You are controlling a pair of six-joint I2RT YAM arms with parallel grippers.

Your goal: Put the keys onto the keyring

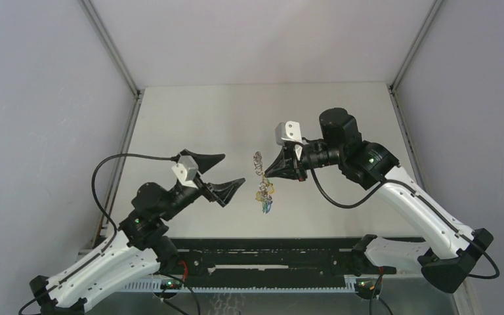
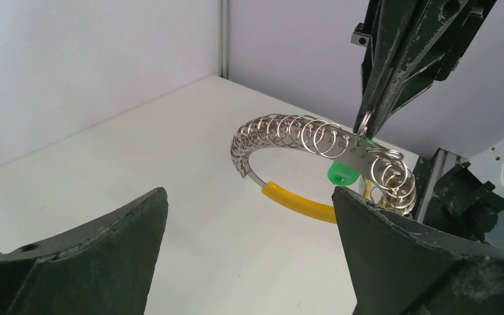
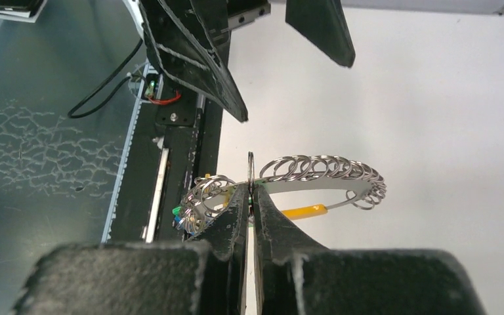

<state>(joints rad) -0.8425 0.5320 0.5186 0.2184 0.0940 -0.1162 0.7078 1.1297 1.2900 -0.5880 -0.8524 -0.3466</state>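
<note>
The right gripper pinched the keyring up in the air, keys dangling at its six o'clock — the left gripper, spread wide at nine o'clock, needed to creep in slowly and grab just one.

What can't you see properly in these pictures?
1. Top view: the keys are too tiny to count.
2. Left wrist view: the left end effector blocks the lower end of the keyring, so only one green key head shows.
3. Right wrist view: the right end effector hides the exact spot it pinches on the keyring.
</note>
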